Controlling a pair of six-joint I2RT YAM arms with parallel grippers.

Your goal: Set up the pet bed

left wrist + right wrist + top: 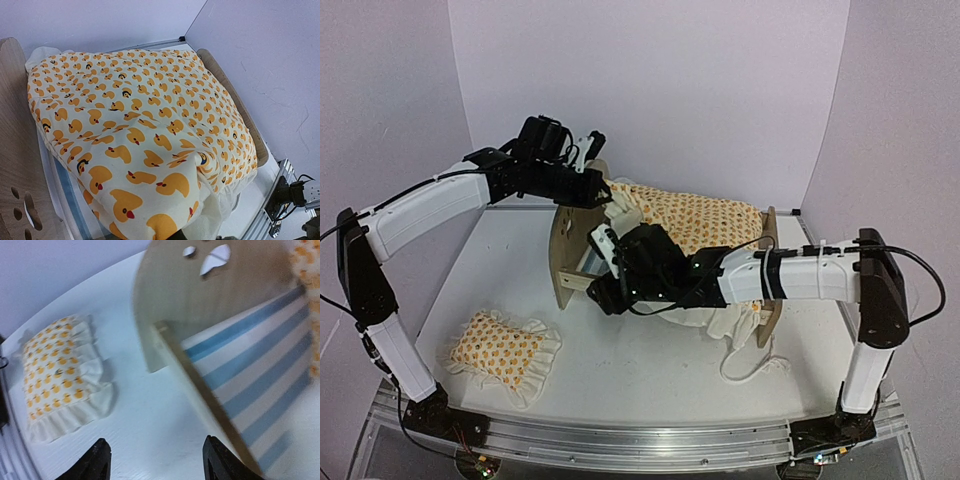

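The pet bed [572, 250] stands mid-table, its rounded headboard [200, 290] to the left and its low footboard [769, 285] to the right. Its blue-striped mattress [260, 375] shows bare near the headboard. An orange duck-print blanket [140, 115] covers the rest and spills over the near side. My left gripper [609, 193] is above the headboard end, shut on a bunched corner of the blanket; only a dark finger tip [189, 235] shows. My right gripper [162, 465] hangs open over the table beside the bed's near rail [200, 385], holding nothing.
A small matching ruffled pillow [502, 348] lies on the table at the front left, also seen as the pillow [57, 375] left of my right fingers. Lilac walls close in the back and sides. A metal rail [640, 440] runs along the near edge.
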